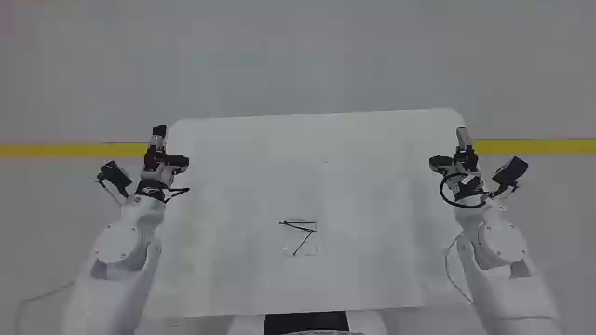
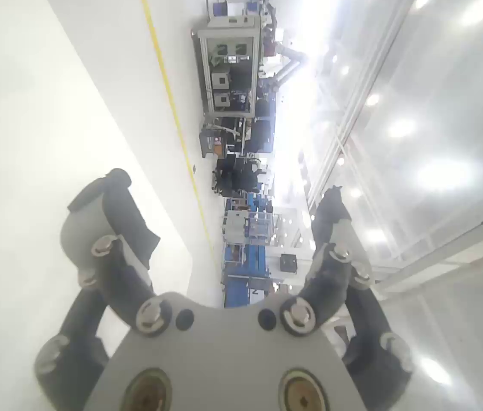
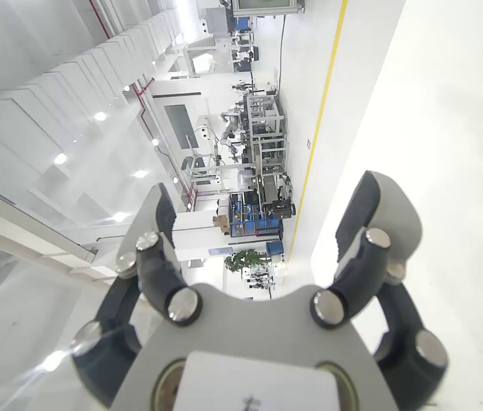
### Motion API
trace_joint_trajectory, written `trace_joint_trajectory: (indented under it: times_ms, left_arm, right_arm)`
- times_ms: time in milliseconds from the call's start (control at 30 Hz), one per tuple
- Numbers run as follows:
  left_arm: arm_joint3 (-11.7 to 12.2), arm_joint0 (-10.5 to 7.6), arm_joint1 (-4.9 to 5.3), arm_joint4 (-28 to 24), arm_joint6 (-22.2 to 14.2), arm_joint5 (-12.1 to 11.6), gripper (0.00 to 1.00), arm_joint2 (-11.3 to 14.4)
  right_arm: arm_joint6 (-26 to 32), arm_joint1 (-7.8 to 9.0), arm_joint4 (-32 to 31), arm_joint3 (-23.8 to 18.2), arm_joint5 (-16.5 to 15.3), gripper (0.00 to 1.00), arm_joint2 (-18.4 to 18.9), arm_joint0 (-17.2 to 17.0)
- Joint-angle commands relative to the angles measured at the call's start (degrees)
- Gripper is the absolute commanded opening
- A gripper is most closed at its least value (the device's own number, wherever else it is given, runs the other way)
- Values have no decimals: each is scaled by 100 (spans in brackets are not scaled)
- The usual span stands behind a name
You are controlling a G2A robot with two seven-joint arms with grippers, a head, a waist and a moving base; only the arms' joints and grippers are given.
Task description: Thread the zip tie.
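My left gripper (image 1: 158,136) hangs by the far left corner of the flat white rectangular table (image 1: 372,149), and my right gripper (image 1: 462,136) by its far right corner, the two well apart; each has its fingers spread wide with open air between them; from either one the way inward runs over bare white tabletop; the thin black plastic zip ties (image 1: 300,233) lie flat near the front middle, low enough to pass over; past the table's side edges lies grey floor crossed by a yellow painted stripe (image 1: 56,150).
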Motion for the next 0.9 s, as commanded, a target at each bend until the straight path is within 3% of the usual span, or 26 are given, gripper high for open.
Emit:
trace_joint_trajectory:
  times_ms: [0,67,133,433,600,767,800,867]
  left_arm:
    - [-64,3,27,526,-276,-59,100,42]
    - [-113,37,47,874,-523,-138,100,87]
    - [-175,85,89,1246,-1078,-188,100,115]
    - [-221,77,99,1391,-1141,-282,100,97]
    - [-379,-54,169,2121,-2153,-465,100,289]
    - [-561,-143,230,2411,-3269,-509,100,564]
    - [-591,-164,250,2486,-3569,-594,100,620]
    - [-551,-190,275,2595,-3723,-797,100,583]
  right_arm:
    - [0,0,0,0,0,100,0,0]
    - [0,0,0,0,0,100,0,0]
    - [0,0,0,0,0,100,0,0]
    - [0,0,0,0,0,100,0,0]
    - [0,0,0,0,0,100,0,0]
    - [0,0,0,0,0,100,0,0]
    - [0,0,0,0,0,100,0,0]
    - [0,0,0,0,0,100,0,0]
